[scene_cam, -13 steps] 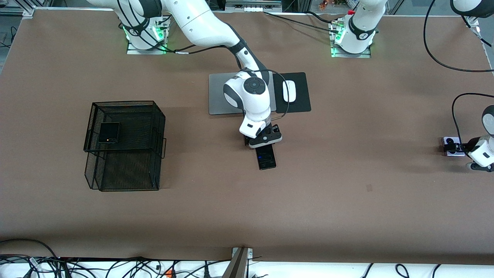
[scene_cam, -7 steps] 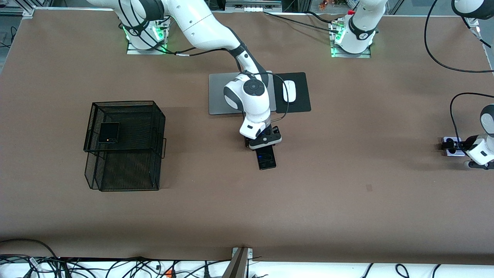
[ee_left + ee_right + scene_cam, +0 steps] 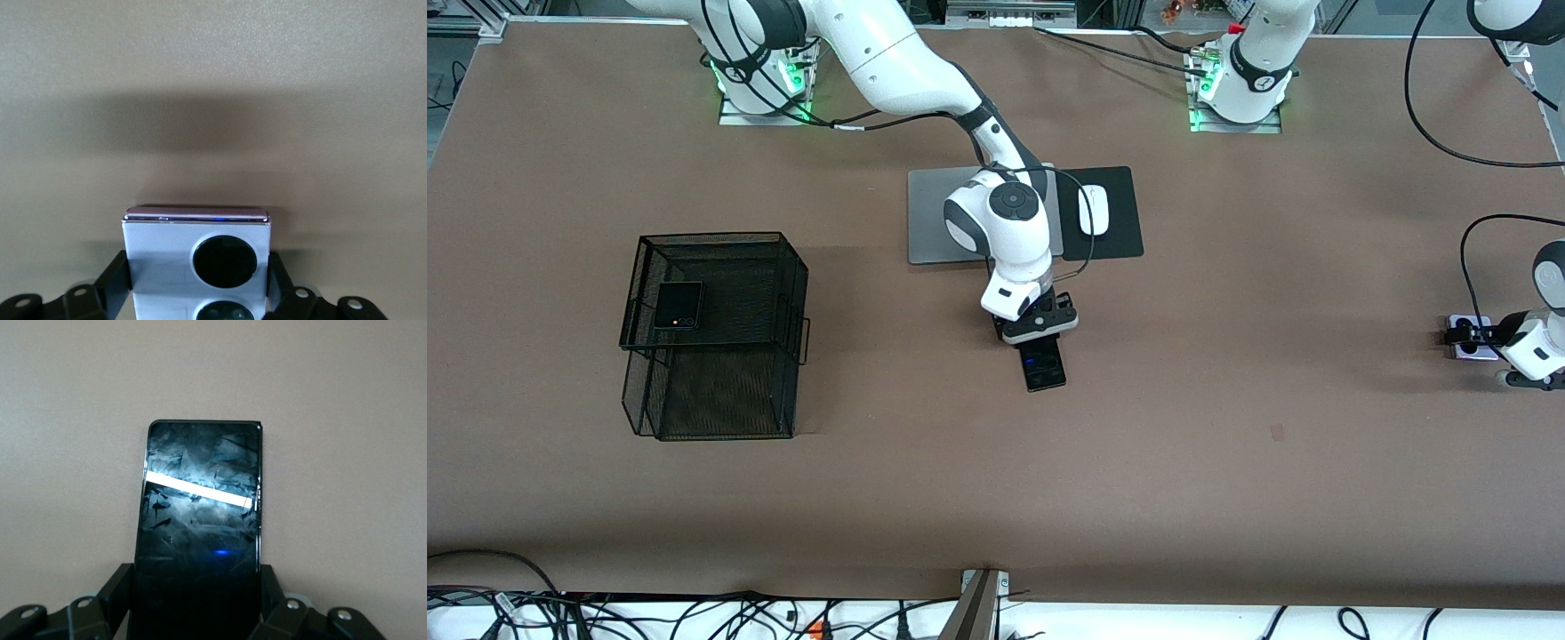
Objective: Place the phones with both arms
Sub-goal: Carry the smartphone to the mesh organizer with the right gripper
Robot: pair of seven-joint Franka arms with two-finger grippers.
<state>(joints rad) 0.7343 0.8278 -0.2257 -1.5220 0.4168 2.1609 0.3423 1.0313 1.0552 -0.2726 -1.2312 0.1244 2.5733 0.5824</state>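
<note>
The long slim black phone (image 3: 1045,366) lies mid-table, nearer the front camera than the laptop. My right gripper (image 3: 1039,343) is down over its end, fingers pressed on both long edges; the right wrist view shows the phone (image 3: 200,500) between the fingers (image 3: 117,590) of the gripper (image 3: 197,603). The lilac-white phone (image 3: 1476,340) is at the left arm's end of the table. My left gripper (image 3: 1467,336) is shut on it; the left wrist view shows the phone (image 3: 167,247) clamped in the gripper (image 3: 198,283). The small black phone (image 3: 678,305) lies in the basket.
A black wire-mesh two-tier basket (image 3: 720,238) stands toward the right arm's end. A silver laptop (image 3: 929,222), a white mouse (image 3: 1093,210) and a black mouse pad (image 3: 1125,240) lie near the robot bases. Cables run along the table's front edge.
My right gripper and the long black phone shifted slightly toward the left arm's end. My left wrist moved a little toward the lilac-white phone.
</note>
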